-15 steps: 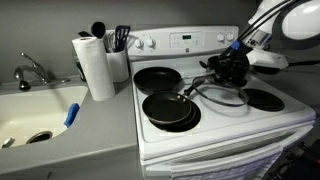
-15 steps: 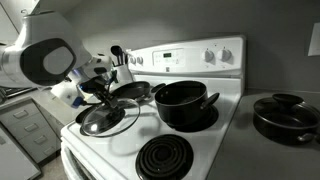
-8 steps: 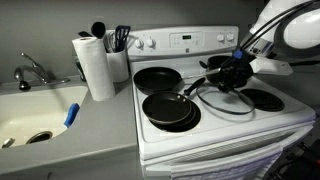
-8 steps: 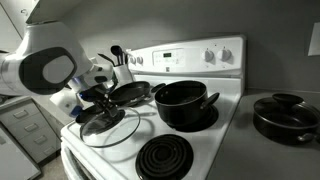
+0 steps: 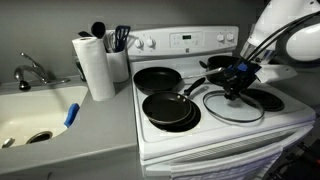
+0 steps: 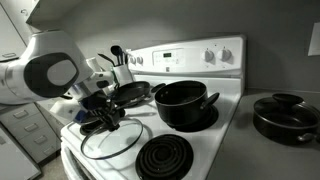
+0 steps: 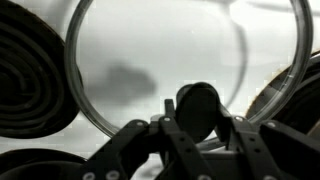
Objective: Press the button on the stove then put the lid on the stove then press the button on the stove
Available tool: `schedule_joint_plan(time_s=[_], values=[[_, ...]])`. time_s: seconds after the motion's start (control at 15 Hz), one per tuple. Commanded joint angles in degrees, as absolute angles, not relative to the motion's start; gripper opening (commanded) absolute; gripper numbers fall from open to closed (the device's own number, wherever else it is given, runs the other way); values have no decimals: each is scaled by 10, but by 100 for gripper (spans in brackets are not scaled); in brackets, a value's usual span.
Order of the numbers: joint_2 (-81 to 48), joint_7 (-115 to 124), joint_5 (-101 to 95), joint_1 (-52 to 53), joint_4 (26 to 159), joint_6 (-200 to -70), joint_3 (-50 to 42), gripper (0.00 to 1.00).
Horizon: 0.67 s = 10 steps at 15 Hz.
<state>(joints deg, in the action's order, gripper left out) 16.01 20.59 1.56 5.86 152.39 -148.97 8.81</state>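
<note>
- The end effector (image 5: 236,84) is closed narrowly on the small black knob (image 7: 198,106) in the middle of the lid (image 5: 232,110).
- In the wrist view the fingers (image 7: 135,140) stand on both sides of the knob and press against it.
- The lid hangs directly under the end effector, low over the top of the stove (image 5: 200,40). It lies almost flat.
- I cannot tell if the metal rim of the lid touches the stove top.
- Through the glass, the wrist view shows the white surface of the stove top. So the lid is over the white part between the burners and not centred on a burner.
- A coil burner (image 6: 163,158) is just beside the lid in an exterior view (image 6: 110,142). In the wrist view a dark coil is at the left edge, partly under the rim.
- A black pot (image 6: 183,104) stands on a back burner, near the end effector and apart from the lid.
- Two black frying pans are on the far side of the stove from the end effector: the front pan (image 5: 168,108) and the back pan (image 5: 158,78). The handle of the front pan points toward the lid.
</note>
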Motion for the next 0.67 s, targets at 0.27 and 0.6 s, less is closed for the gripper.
schedule_joint_plan(time_s=[0.27, 0.6], values=[[123, 296, -159, -9, 1504, -1521, 120, 14], [89, 388, -164, -23, 1506, -1634, 115, 14]])
